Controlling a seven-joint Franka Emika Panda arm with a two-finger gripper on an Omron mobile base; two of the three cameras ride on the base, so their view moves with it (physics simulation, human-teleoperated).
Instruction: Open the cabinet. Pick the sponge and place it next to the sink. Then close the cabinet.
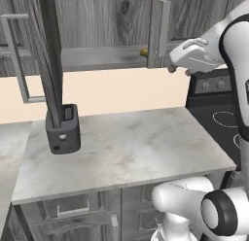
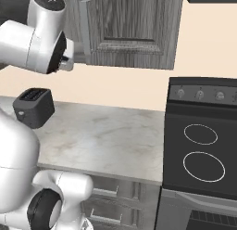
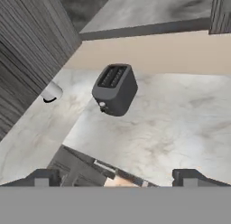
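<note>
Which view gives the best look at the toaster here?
The hand view: the toaster sits near its middle, slots and front unobstructed. In the left base view an open cabinet door's edge crosses it; in the right base view it is small, beside the arm.

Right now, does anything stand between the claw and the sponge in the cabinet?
Yes. The right cabinet door, still closed, stands between the claw and the sponge, a yellow bit on the shelf behind that door's edge.

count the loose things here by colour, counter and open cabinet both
black: 1, toaster
yellow: 1, sponge on the cabinet shelf
total: 2
</note>
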